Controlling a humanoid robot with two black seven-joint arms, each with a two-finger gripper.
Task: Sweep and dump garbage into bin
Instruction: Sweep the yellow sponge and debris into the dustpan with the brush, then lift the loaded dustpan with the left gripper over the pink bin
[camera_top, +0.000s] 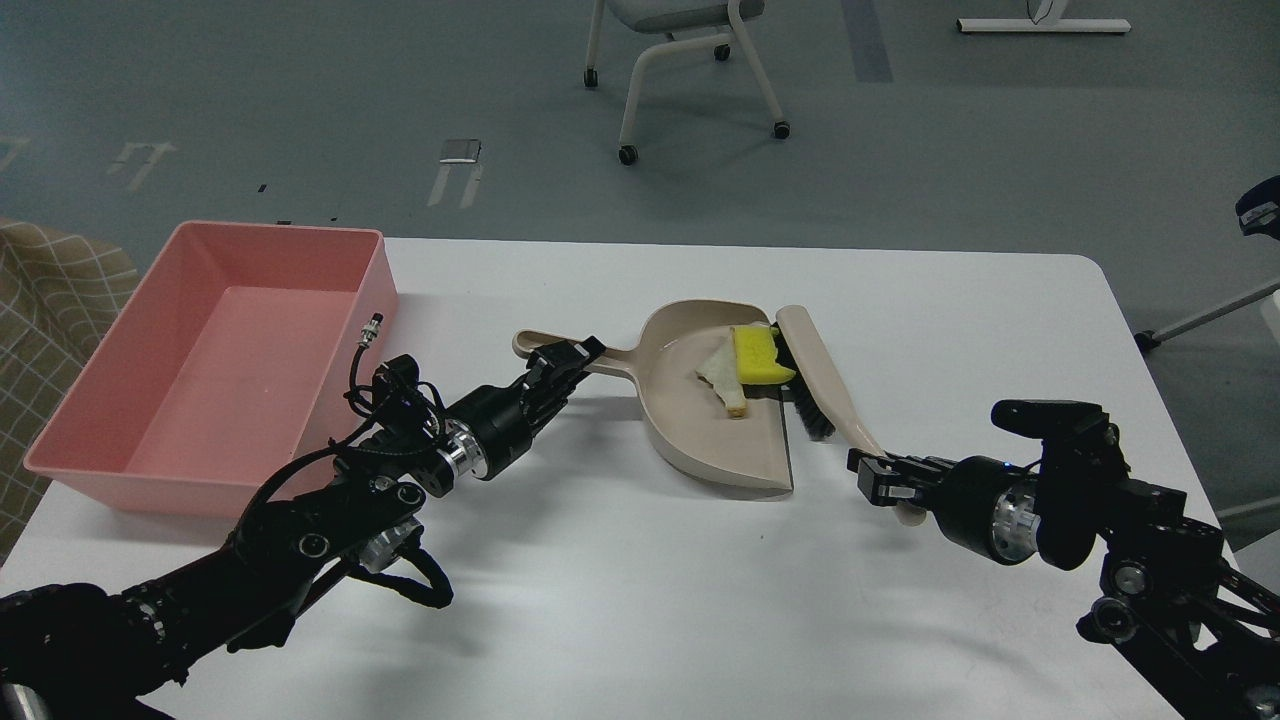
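Both scraps are gathered in the dustpan, tools gripped on either side.

Near right, the brush handle (850, 415) is clenched by the right gripper (880, 480); left of centre, the dustpan handle (560, 350) is clamped by the left gripper (570, 358). In the dustpan (700, 430) the bread slice (722, 375) and yellow sponge chunk (760, 357) are seen touching, against the bristles. At far left the pink bin (215, 360) is set on the white table (640, 600).

Left end effector (566, 360) clamped shut, right end effector (880, 480) clamped shut, both arms extended inward.
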